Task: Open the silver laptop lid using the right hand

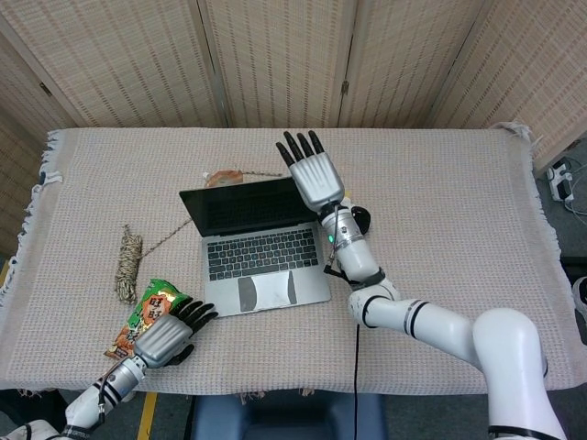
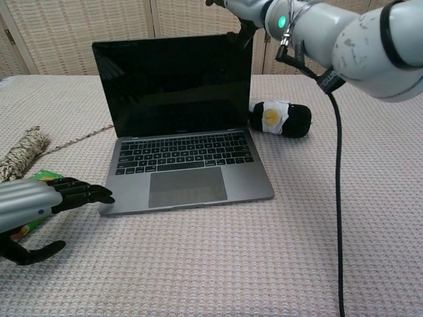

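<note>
Silver laptop (image 2: 178, 125) lid is standing upright, screen facing out; opening looks essentially done. Right hand (image 1: 315, 176) is hovering at the lid's top corner, fingers spread, gripping nothing. Only withdrawal appears left.

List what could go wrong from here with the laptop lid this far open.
1. The right hand sits at the top corner of the silver laptop screen; pushing further could overextend the hinge or tip the base backward.
2. The snack packet lies just behind the lid and could be pressed.
3. The black plush toy lies close under the right arm's cable; withdrawing could snag or nudge it.
</note>
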Robot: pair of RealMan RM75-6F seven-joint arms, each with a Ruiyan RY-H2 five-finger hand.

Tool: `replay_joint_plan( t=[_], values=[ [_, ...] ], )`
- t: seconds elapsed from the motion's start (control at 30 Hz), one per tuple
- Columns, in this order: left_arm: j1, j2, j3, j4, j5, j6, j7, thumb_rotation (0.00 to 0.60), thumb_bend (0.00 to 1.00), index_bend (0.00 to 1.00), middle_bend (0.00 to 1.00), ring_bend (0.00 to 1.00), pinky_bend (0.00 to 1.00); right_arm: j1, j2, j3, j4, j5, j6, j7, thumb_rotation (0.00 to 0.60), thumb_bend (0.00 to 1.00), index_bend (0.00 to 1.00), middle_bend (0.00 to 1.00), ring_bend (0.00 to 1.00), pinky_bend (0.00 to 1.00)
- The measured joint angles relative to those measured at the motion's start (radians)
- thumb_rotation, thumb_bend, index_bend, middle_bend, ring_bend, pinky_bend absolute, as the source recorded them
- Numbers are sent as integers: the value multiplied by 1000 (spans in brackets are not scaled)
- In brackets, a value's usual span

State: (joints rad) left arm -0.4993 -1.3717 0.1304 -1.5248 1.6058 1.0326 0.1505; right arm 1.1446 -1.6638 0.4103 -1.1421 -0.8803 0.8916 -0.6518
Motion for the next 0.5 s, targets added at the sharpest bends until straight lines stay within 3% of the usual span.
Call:
replay_joint_plan(
  t=[0.27,0.4,0.5],
  values=[
    [24,92,-22,-87,-1,79,-18,600,567,42,62,25,0,-156,241,-50,-369,-103,104,82,600,638,0,0,0,0],
    [45,152,-42,-120,-29,125,-51,600,566,42,62,29,0,-278,408,-103,-550,-174,169,134,600,639,0,0,0,0],
    [63,195,-57,-134,-65,145,-74,600,566,42,62,32,0,-377,507,-160,-627,-237,224,180,600,638,0,0,0,0]
  ],
)
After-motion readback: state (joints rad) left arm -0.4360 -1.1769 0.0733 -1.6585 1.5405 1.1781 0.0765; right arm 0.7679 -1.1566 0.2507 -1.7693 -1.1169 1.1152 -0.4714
